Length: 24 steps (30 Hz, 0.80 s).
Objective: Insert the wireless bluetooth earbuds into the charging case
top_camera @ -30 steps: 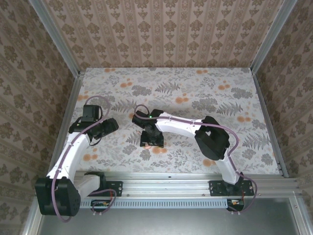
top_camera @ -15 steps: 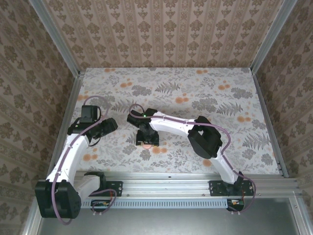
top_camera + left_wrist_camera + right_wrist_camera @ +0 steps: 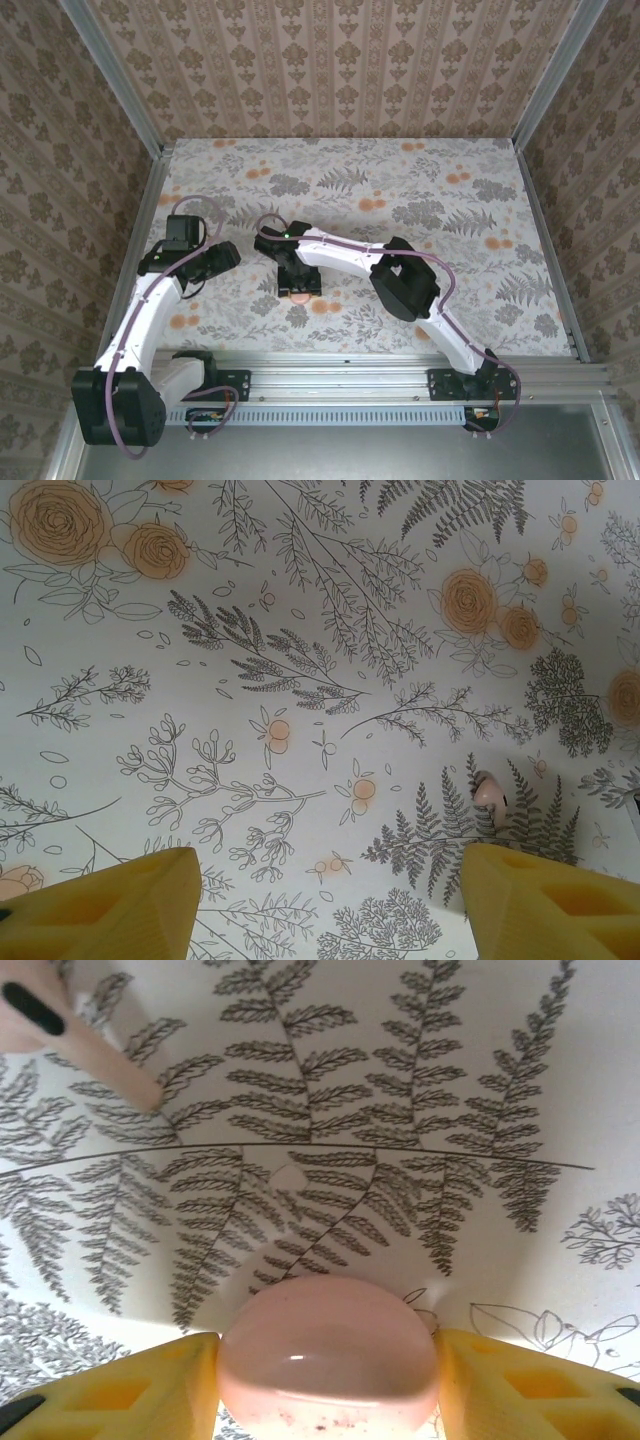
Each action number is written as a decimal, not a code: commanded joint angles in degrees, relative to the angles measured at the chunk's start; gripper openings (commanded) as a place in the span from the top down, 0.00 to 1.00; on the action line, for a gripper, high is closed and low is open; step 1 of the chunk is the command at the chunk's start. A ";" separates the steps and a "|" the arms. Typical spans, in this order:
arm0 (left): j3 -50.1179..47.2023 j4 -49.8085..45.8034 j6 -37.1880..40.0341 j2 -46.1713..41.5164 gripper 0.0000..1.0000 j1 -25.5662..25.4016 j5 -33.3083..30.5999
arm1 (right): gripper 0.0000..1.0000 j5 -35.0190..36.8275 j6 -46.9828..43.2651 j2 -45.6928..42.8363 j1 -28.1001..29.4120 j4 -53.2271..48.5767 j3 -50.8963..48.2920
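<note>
**Right tool on case, left tool idle**

- Bench (image 3: pixel 480 200): floral/fern print sheet, wallpapered walls (image 3: pixel 340 60) on three sides, aluminium rail (image 3: pixel 340 365) along the near edge.
- Right arm (image 3: pixel 350 255) is stretched left across the middle. Left arm (image 3: pixel 150 300) is folded at the left side.
- Right tool (image 3: pixel 299 293): yellow fingers (image 3: pixel 110 1395) press on both sides of the charging case (image 3: pixel 328 1360), so it's gripping it. From the top camera the tool body covers most of the case; just a pink sliver shows.
- Left tool (image 3: pixel 330 900): jaws wide apart, nothing between them, above bare print.
- Case: salmon-pink, rounded, glossy, a few dark specks on the lower face; sits left of bench centre, toward the near side.
- Earbud (image 3: pixel 40 1010): pale pink, black oval slot, stem angled down-right, lying on the bench beyond the case, apart from it.
- Small pale pink piece (image 3: pixel 488 792) just past the left tool's right finger; can't tell what it is.
</note>
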 commanded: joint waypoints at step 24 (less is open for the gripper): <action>-20.09 32.13 5.86 -24.53 0.44 -0.56 19.19 | 0.61 -5.12 4.10 -34.49 -5.26 53.67 -41.23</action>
